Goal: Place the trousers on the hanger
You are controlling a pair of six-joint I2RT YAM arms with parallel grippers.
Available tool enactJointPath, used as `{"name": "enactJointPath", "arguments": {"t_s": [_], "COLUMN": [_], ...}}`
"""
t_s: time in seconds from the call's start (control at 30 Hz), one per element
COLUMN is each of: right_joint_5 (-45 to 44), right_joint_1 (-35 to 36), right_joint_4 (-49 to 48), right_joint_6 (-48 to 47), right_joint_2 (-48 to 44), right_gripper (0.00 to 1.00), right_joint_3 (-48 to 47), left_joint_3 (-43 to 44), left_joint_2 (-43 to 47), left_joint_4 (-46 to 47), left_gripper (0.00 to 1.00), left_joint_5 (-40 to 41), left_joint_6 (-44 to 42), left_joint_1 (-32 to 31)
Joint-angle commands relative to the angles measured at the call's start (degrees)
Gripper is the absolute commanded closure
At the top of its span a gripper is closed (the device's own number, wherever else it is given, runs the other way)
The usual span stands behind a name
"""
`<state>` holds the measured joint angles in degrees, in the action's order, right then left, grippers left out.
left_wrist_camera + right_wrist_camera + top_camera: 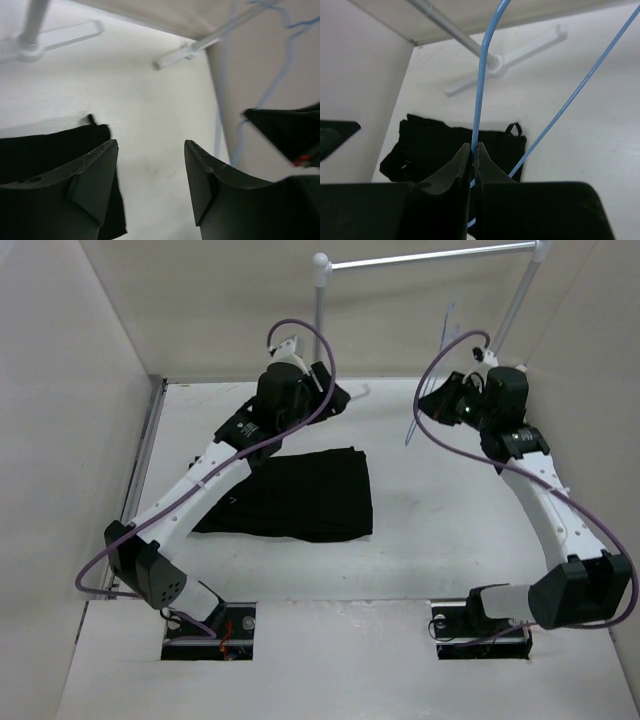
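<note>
My right jaws pinch thin hanger wire that may swivel loose; my left jaws gape empty beside the trousers

White garment rack at table rear.

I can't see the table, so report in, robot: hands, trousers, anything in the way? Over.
Left gripper open, empty, near the trousers. Right gripper shut on the hanger. Trousers folded flat on the table. Garment rack at the back, nothing blocking.
</note>
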<state>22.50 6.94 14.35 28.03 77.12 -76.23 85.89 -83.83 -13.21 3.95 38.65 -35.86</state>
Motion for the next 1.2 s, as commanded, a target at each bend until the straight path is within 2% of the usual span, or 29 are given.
{"name": "enactJointPath", "arguments": {"t_s": [0.0,0.17,0.37,0.77,1.07,1.17], "right_joint_5": [-2.4,-5.4,-6.2,-7.0,-9.3,-11.0], "right_joint_1": [3.5,9.3,13.6,17.7,18.4,18.4], "right_joint_4": [-0.4,2.1,1.8,2.7,6.4,9.0], "right_joint_6": [-0.8,0.6,3.2,3.5,5.2,5.8], "right_joint_2": [-6.3,-12.2,-17.0,-20.8,-21.8,-22.5], "right_gripper": [0.96,0.96,0.96,0.95,0.95,0.95], "right_joint_3": [6.6,17.1,25.2,30.1,31.0,31.4], "left_joint_3": [6.6,13.7,16.8,17.7,14.3,11.3], "left_joint_2": [-2.8,-10.8,-17.3,-23.5,-23.0,-21.6], "left_joint_4": [-1.5,-2.9,-3.7,-5.6,-5.7,-4.8], "left_gripper": [0.47,0.48,0.49,0.57,0.92,0.97], "left_joint_5": [-3.9,-3.2,0.4,3.3,5.6,7.7], "left_joint_6": [-2.7,-4.0,-4.6,-4.1,-3.3,-1.6], "left_joint_1": [-4.8,-11.4,-15.2,-18.0,-18.5,-18.8]}}
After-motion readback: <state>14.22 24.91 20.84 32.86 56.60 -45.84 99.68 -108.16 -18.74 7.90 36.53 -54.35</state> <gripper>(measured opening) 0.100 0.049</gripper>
